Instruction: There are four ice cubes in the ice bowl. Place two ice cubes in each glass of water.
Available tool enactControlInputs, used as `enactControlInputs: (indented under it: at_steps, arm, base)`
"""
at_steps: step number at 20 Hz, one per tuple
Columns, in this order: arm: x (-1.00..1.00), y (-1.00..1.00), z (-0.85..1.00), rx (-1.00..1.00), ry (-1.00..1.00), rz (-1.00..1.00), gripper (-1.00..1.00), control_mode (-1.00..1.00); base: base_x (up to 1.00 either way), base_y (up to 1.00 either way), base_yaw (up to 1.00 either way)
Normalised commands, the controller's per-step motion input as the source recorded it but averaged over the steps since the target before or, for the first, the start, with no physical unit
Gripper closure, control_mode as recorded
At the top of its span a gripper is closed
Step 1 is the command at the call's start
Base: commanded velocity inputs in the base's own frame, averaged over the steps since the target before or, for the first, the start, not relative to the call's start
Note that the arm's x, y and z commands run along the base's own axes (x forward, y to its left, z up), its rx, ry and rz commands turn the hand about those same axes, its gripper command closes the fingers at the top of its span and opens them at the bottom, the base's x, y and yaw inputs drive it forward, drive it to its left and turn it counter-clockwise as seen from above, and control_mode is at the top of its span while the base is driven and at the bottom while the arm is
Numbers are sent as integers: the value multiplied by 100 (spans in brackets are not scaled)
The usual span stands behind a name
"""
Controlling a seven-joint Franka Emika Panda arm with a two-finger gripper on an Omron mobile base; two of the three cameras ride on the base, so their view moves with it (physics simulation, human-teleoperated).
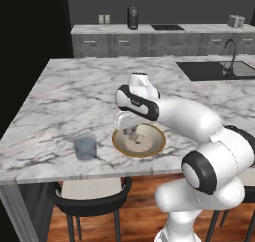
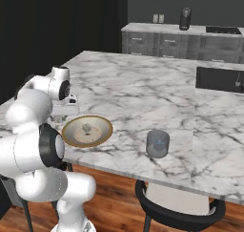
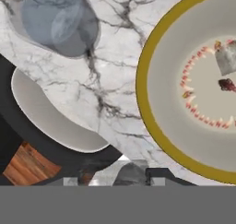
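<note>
1. Ice bowl (image 1: pixel 139 141) sits upright on the marble island counter (image 1: pixel 74 91) near its front edge. It is round, so no long axis; the opening faces up. Golden rim, beige inside.
2. One glass of water (image 1: pixel 85 147) stands upright just left of the bowl in the left base view, apart from it. A glass (image 2: pixel 157 143) shows right of the bowl in the right base view; I cannot tell whether it is the same one.
3. Ice cubes: one pale cube (image 3: pixel 226 60) is visible in the bowl in the hand view, cut by the frame edge. The right base view shows one small grey lump (image 2: pixel 86 128) at bowl centre. No further cubes can be made out.
4. Gripper (image 1: pixel 131 133) hangs beside the bowl, fingers pointing down, partly hidden by the wrist. Whether the jaws are parted or hold a cube cannot be told.
5. A small dark red speck (image 3: pixel 227 85) lies in the bowl; unidentified.
6. Chair (image 1: pixel 89 193) below the counter edge, seat partly hidden.
</note>
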Motion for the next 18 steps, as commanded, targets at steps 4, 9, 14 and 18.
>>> enactControlInputs:
  at_steps: [4,9,14,18]
  arm:
    - [0,95,36,-5,0,4,100,-100]
    - [5,86,8,-7,0,0,100,-100]
    - [7,40,-10,0,-13,0,100,-100]
    - [31,21,-25,0,-14,0,100,-100]
  base:
    - [0,0,0]
    - [0,0,0]
    - [0,0,0]
    - [0,0,0]
